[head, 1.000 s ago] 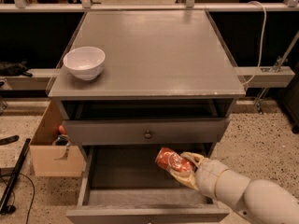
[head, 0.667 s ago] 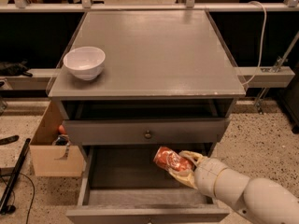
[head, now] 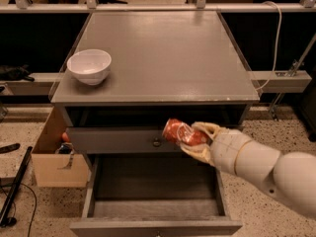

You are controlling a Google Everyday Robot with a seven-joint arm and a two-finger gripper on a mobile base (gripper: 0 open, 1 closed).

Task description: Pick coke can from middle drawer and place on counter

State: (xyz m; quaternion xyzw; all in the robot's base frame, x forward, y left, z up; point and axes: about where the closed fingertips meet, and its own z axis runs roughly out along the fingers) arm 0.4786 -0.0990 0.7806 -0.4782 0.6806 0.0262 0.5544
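My gripper is shut on the coke can, a red-orange can held tilted on its side. It hangs in the air above the open middle drawer, in front of the closed drawer front with the small round knob, and just below the counter's front edge. The drawer's dark floor shows bare. The counter is the broad grey top above. My white arm reaches in from the lower right.
A white bowl stands on the counter's left front part. A cardboard box sits on the floor left of the cabinet. A white cable hangs at the right. A rail runs behind the counter.
My gripper has lifted the coke can up out of the drawer, to the level of the knobbed drawer front. The bowl and the drawer have not moved.
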